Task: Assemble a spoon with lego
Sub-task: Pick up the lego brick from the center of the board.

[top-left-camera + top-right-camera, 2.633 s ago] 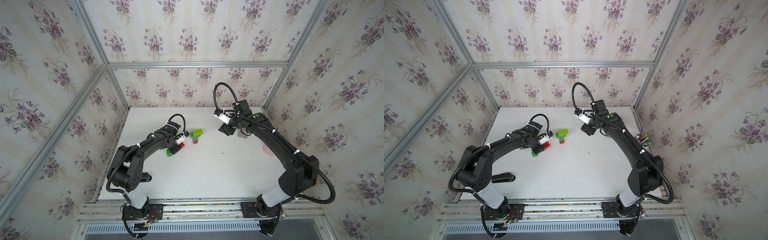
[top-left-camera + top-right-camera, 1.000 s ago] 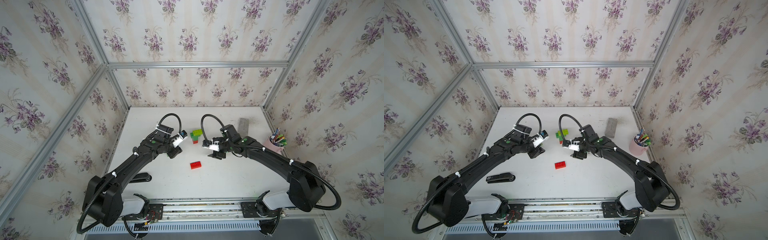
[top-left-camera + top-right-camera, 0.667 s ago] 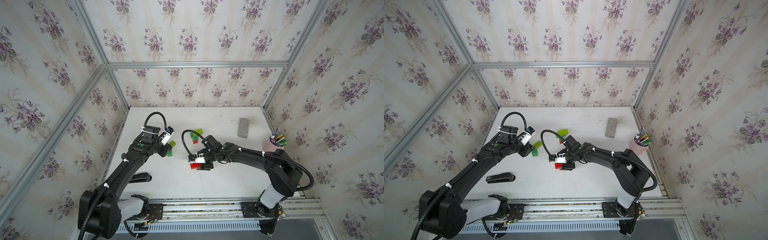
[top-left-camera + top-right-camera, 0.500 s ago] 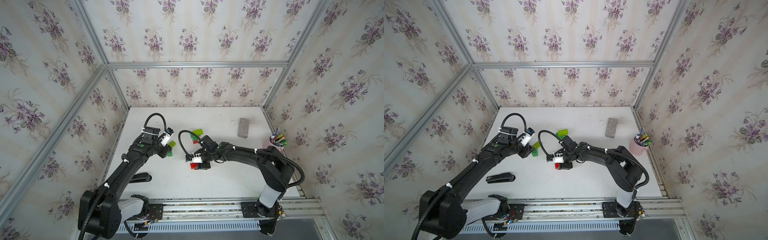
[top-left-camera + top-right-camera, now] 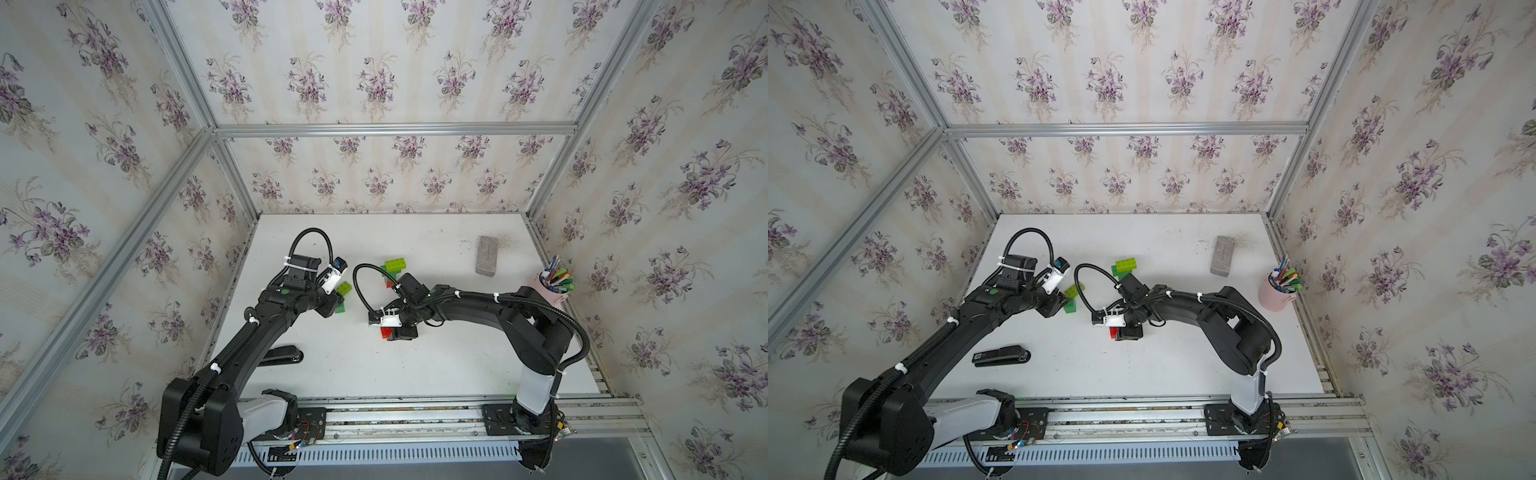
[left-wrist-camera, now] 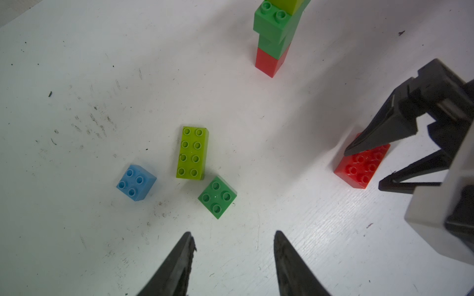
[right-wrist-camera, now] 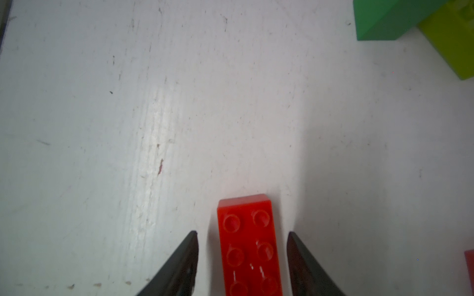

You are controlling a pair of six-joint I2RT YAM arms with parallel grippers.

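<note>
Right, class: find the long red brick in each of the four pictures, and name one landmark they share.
Top view: long red brick on the table, under the right pincer.
Top view: same spot, partly hidden by that pincer.
Left wrist: between the right pincer's fingers.
Right wrist: between the fingers, a gap each side.
Landmark: the right pincer.

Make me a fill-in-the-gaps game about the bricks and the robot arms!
1. The right arm's fingers stand either side of a long brick coloured ___.
2. The lime brick has ___ studs on top.
3. The cup holding pens is ___.
4. The left arm's fingers hold ___.
Missing words: red; eight; pink; nothing.
</note>
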